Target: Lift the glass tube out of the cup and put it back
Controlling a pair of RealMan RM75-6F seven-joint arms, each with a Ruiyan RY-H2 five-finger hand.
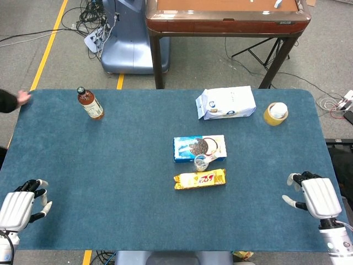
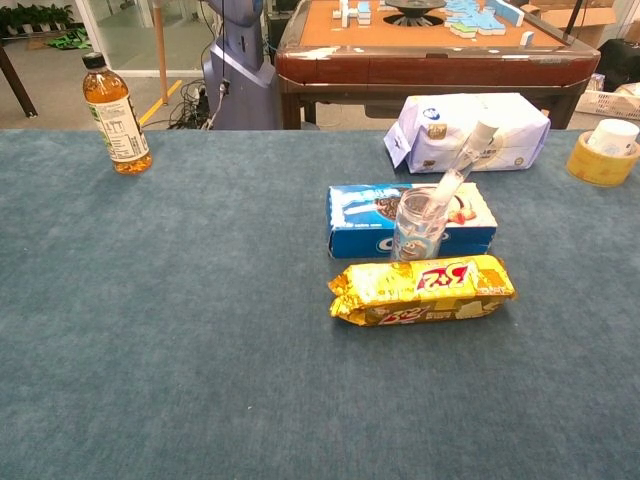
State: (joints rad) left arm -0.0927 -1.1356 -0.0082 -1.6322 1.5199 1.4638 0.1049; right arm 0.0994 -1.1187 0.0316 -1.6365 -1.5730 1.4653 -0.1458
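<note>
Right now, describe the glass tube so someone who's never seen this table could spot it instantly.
Start at the middle of the blue table, where a blue cookie box lies behind a yellow snack pack. Between them stands a clear cup. The glass tube leans out of it toward the upper right: the only thin, see-through rod there, with a white cap.
</note>
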